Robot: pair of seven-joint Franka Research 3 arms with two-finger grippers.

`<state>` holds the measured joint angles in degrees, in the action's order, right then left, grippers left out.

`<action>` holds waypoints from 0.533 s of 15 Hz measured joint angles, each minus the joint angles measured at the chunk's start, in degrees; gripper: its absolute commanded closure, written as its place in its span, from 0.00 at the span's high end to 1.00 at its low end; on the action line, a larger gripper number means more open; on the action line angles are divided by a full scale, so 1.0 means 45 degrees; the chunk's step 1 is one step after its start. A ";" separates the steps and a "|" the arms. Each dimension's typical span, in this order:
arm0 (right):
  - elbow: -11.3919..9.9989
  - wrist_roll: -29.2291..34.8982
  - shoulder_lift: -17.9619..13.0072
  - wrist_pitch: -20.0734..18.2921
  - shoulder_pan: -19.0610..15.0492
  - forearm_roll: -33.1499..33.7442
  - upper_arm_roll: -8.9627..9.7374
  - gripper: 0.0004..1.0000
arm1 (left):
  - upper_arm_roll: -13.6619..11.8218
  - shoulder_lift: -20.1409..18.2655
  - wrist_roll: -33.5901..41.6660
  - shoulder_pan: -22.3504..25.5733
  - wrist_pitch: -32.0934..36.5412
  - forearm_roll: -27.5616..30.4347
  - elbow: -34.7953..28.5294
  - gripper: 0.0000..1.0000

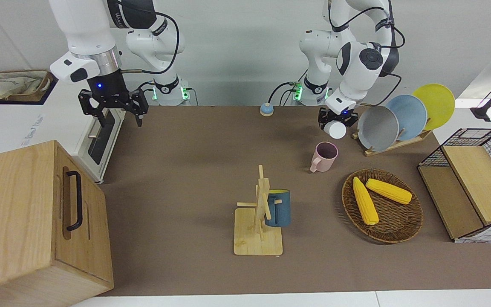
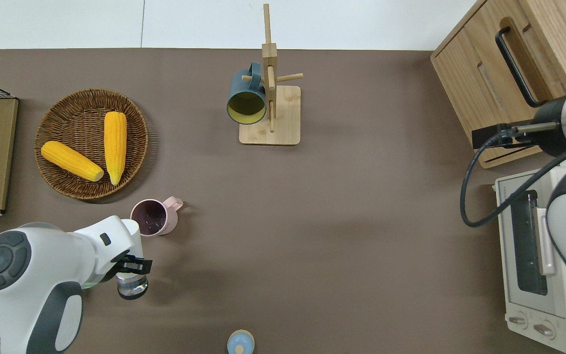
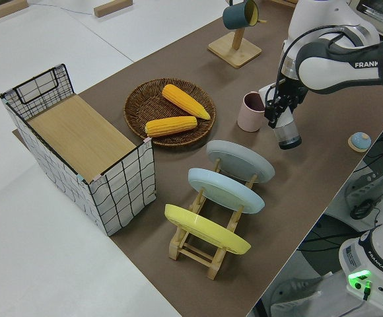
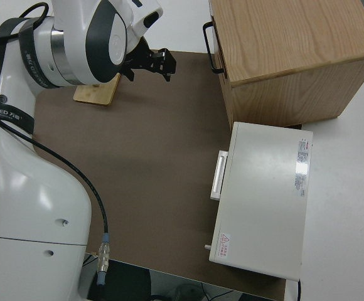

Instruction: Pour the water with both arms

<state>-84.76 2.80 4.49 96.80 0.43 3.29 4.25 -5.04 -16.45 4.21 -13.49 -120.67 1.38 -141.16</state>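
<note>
My left gripper (image 1: pixel 336 123) is shut on a white bottle-like thing with a clear section and a black end, held in the air over the brown mat (image 2: pixel 342 236). The held thing hangs close beside a pink mug (image 2: pixel 154 217) that stands upright on the mat, and it does not touch the mug. In the front view the held thing shows a round white face and looks tilted. The pink mug (image 1: pixel 324 157) has a dark inside; I cannot tell whether it holds water. My right arm is parked with its gripper (image 1: pixel 119 114) open and nothing between its fingers.
A wooden mug tree (image 2: pixel 269 98) carries a blue mug (image 2: pixel 246 98). A wicker basket (image 2: pixel 57 182) holds two corn cobs. A plate rack (image 3: pixel 211 244) holds three plates. A wire-framed shelf (image 3: pixel 79 139), a wooden cabinet (image 1: pixel 19 213), a toaster oven (image 2: pixel 543 255) and a small blue disc (image 2: pixel 240 342) line the edges.
</note>
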 measured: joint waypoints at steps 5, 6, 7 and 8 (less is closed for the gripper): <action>0.0000 0.0000 0.0000 0.0000 0.0000 0.0000 0.0000 0.98 | -0.0216 -0.0478 -0.0079 0.0031 -0.0309 0.0000 -0.0474 0.00; 0.0000 0.0000 0.0000 0.0000 0.0000 0.0000 0.0000 0.98 | -0.0240 -0.0521 -0.0112 0.0113 -0.0405 0.0000 -0.0474 0.00; 0.0000 0.0000 0.0000 0.0000 0.0000 0.0000 0.0000 0.98 | -0.0267 -0.0544 -0.0144 0.0245 -0.0583 0.0000 -0.0474 0.00; 0.0000 0.0000 0.0000 0.0000 0.0000 0.0000 0.0000 0.98 | -0.0293 -0.0546 -0.0166 0.0416 -0.0833 0.0000 -0.0478 0.00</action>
<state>-84.76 2.81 4.49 96.80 0.43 3.28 4.25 -6.36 -18.91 3.47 -11.62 -124.42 1.38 -143.31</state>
